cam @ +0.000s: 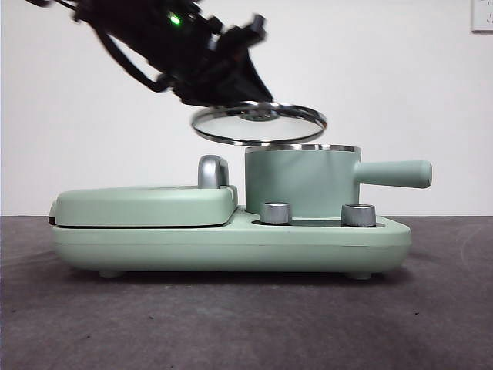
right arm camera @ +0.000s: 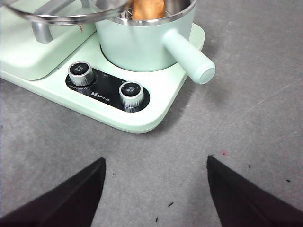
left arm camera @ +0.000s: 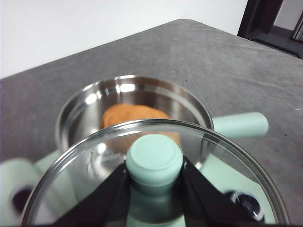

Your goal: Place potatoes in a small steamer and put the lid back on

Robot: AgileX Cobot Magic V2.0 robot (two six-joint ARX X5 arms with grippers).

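Note:
The mint-green small steamer stands on its base with the side handle pointing right. The orange-brown potatoes lie inside the steel bowl, also visible from the right wrist. My left gripper is shut on the green knob of the glass lid, which hangs tilted just above the steamer's rim, shifted to the left. In the front view that arm comes in from the upper left. My right gripper hovers open over the bare table in front of the appliance.
The steamer sits on a mint-green appliance base with two chrome dials. A flat green griddle cover with a chrome handle lies to the left. Grey table surface surrounds it.

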